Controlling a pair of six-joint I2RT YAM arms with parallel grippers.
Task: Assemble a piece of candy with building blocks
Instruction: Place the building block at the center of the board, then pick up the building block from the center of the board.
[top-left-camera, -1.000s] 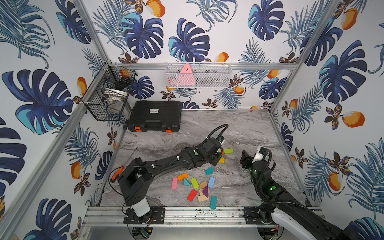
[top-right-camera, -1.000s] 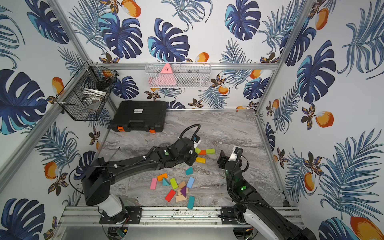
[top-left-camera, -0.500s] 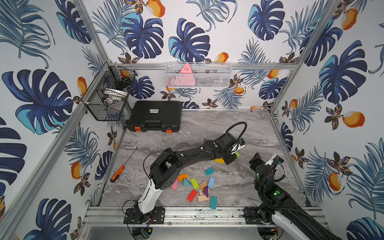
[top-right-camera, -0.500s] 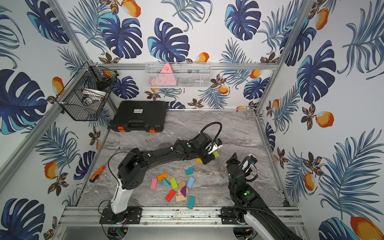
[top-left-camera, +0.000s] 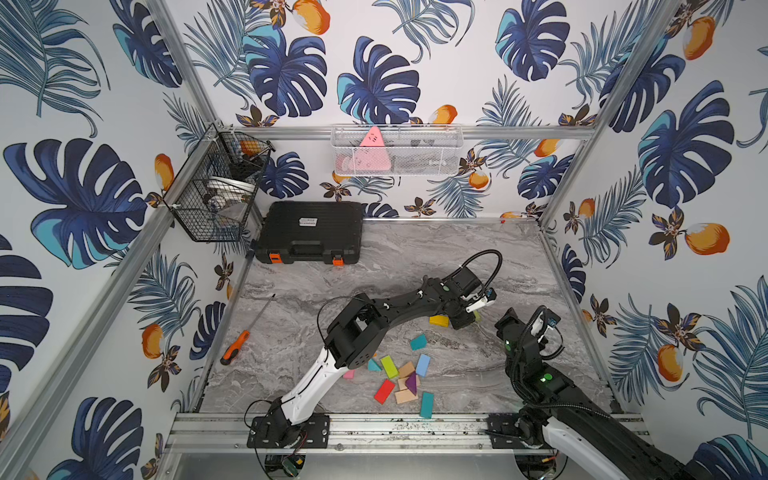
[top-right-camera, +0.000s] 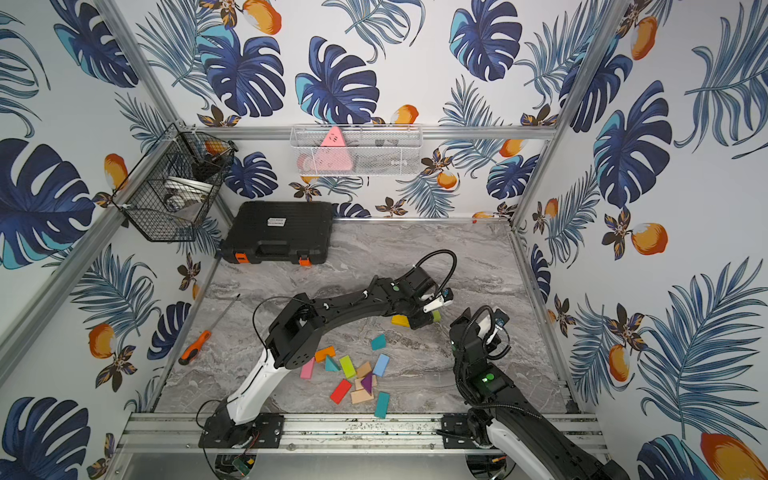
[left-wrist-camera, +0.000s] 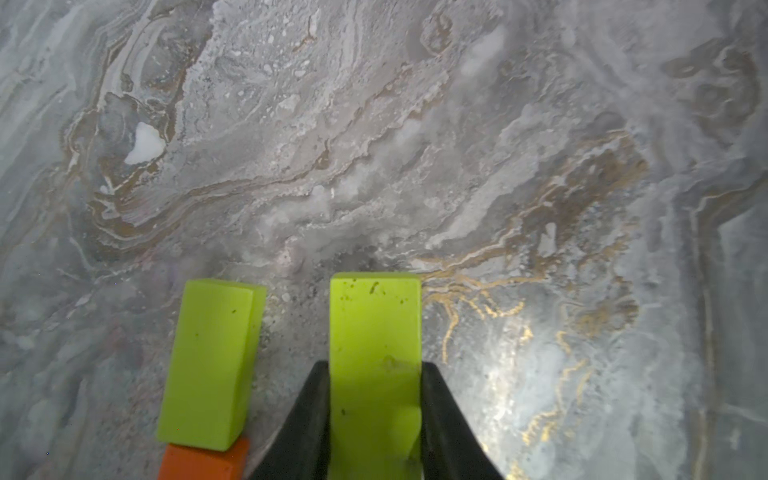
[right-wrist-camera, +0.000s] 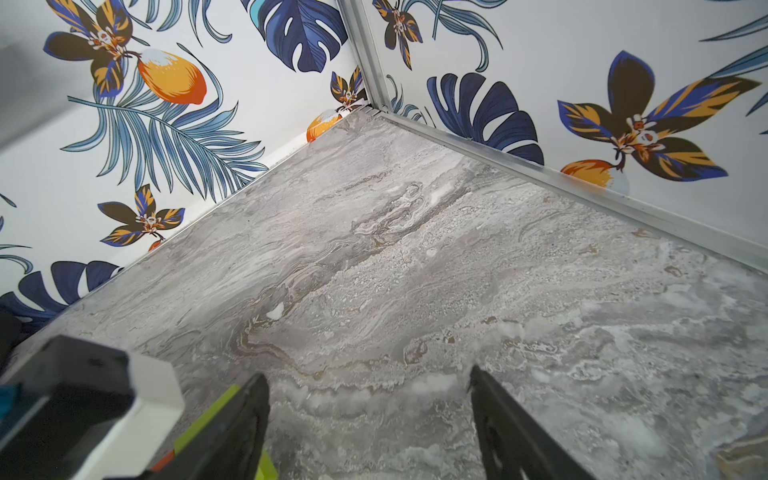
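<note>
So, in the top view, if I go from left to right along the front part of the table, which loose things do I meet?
Screwdriver → pink block → red block → purple triangle → teal block nearest the front rail. The green block lies behind the red one, so I leave it out.

2 top views high, overlooking same whole tabletop; 2 wrist views close.

Layout on table
The blocks lie front-centre; case rear-left; basket above it; screwdriver left of blocks.
</note>
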